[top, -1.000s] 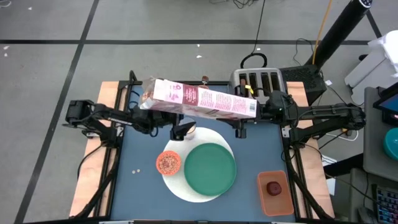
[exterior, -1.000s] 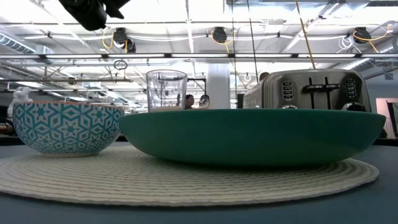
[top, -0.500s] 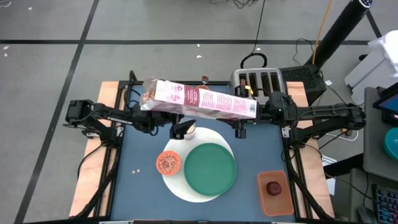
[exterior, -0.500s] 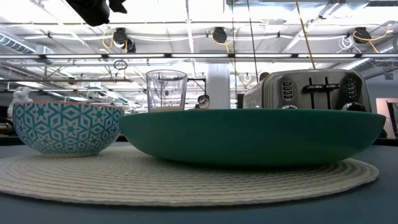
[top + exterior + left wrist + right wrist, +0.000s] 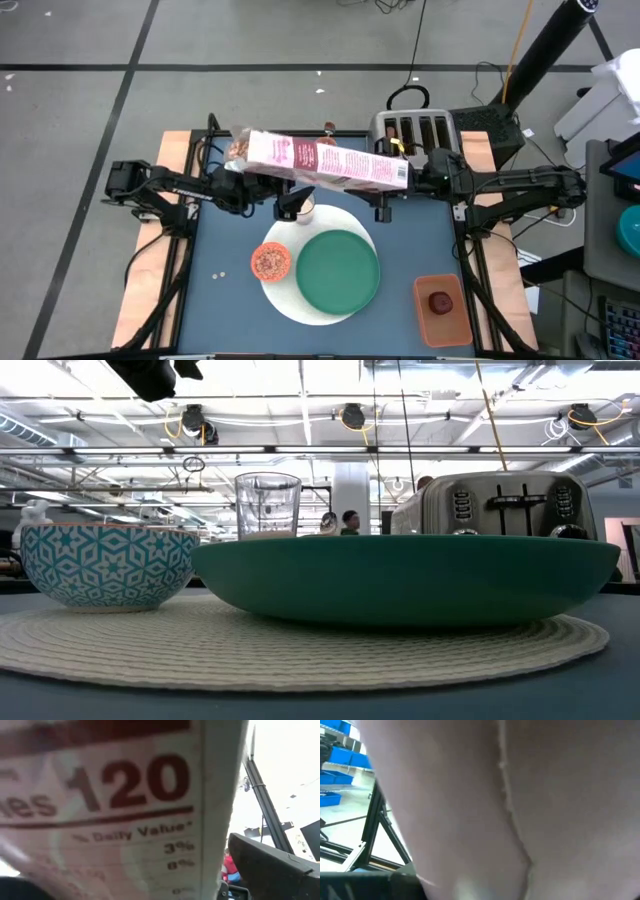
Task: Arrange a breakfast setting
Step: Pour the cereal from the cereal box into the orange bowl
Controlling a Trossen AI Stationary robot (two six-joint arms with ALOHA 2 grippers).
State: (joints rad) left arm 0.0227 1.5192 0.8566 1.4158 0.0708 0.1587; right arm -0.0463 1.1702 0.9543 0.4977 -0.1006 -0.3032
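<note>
While the cereal box hangs sideways above the far half of the table, its panel reads "120", "% Daily Value", "3%" and "8%" up close. Both grippers pinch it: left gripper spread wide on its open end, right gripper on its bottom end. Since a second ago it has tilted slightly. Glass, bowl and plate sit on the mat below; the table's near left is open.
</note>
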